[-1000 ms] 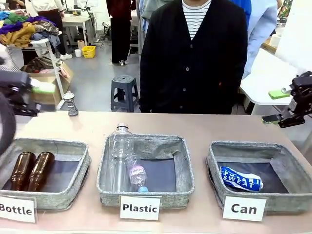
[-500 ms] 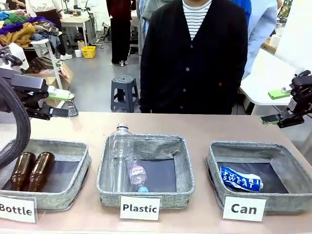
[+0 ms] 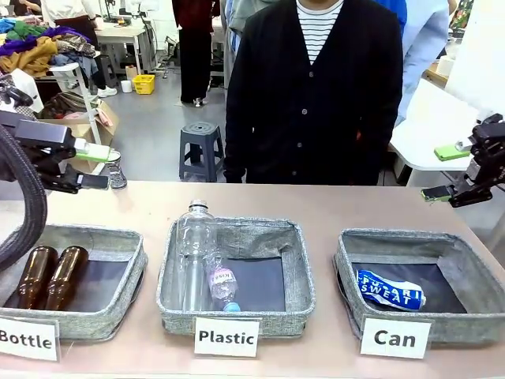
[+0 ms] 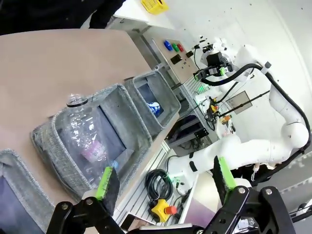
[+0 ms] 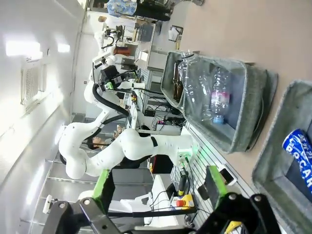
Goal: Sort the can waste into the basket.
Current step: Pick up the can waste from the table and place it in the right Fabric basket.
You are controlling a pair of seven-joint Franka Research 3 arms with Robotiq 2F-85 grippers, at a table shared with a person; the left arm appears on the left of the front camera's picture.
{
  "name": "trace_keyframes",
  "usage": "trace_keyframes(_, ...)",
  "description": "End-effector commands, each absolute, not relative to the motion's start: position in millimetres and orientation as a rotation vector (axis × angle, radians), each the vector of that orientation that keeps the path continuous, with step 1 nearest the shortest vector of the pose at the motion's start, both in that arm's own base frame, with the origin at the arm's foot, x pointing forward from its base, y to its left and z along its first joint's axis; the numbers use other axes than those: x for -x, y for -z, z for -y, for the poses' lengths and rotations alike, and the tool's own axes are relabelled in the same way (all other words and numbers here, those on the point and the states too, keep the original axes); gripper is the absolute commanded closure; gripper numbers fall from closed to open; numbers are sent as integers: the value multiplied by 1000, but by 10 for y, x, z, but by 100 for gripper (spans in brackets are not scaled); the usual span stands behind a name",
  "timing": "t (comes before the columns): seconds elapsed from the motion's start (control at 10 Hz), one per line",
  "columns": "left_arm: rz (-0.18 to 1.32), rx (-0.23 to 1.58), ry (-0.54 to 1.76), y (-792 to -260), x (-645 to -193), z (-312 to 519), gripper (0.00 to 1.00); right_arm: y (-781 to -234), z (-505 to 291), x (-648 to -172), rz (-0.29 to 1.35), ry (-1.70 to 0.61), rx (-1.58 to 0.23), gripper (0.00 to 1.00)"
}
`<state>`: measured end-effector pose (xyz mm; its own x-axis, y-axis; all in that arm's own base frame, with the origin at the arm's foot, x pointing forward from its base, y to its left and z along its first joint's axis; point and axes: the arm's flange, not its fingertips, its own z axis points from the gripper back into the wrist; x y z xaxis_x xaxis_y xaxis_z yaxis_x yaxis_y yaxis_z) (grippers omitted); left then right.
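Three white cards front the grey fabric bins: "Bottle" [image 3: 28, 339] at the left bin, "Plastic" [image 3: 226, 337] at the middle one, "Can" [image 3: 394, 338] at the basket [image 3: 473, 276] on the right. Inside it, the dented blue can [image 3: 389, 289] carries white lettering — "SWEAT" legible, the line above partly cut off.

Beyond the tan table [image 3: 331, 207], a grey floor [image 3: 150, 134] is seen. A dark plastic stool [image 3: 201, 148] is placed on it at about eleven o'clock from the table's middle. Farther back, a yellow crate [image 3: 144, 83] is set on the floor beside a white desk [image 3: 122, 35]. At ten o'clock, a heap of coloured clothes [image 3: 35, 47] is piled. At three o'clock, a white table [image 3: 430, 126] is visible. Even, bright light is cast throughout.
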<state>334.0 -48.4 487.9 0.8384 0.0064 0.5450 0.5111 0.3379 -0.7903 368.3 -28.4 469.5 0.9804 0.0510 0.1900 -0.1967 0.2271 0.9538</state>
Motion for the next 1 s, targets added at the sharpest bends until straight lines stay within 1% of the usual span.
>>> trace_keyframes(0.0,480,1133,321,-4996,-3800,378,0,-4713,275,-3679,129,-179,-1331,0)
trace_keyframes(0.1,526,1081,322,-5056,-4198,245,0,-4713,275,-3679,129,-179,-1331,0)
trace_keyframes(0.2,571,946,434,-5027,-4620,92,0,-4713,275,-3679,129,-179,-1331,0)
trace_keyframes(0.3,600,921,566,-4985,-4845,-27,0,-4713,275,-3679,129,-179,-1331,0)
trace_keyframes(0.5,663,865,683,-4671,-5335,-519,0,-4713,275,-3679,129,-179,-1331,0)
trace_keyframes(0.7,947,801,749,-4291,-5697,-827,0,-4713,275,-3679,129,-179,-1331,0)
trace_keyframes(0.8,968,553,768,-4138,-5830,-900,0,-4713,275,-3679,129,-179,-1331,0)
trace_keyframes(0.9,952,403,826,-4074,-5867,-937,0,-4713,275,-3679,129,-179,-1331,0)
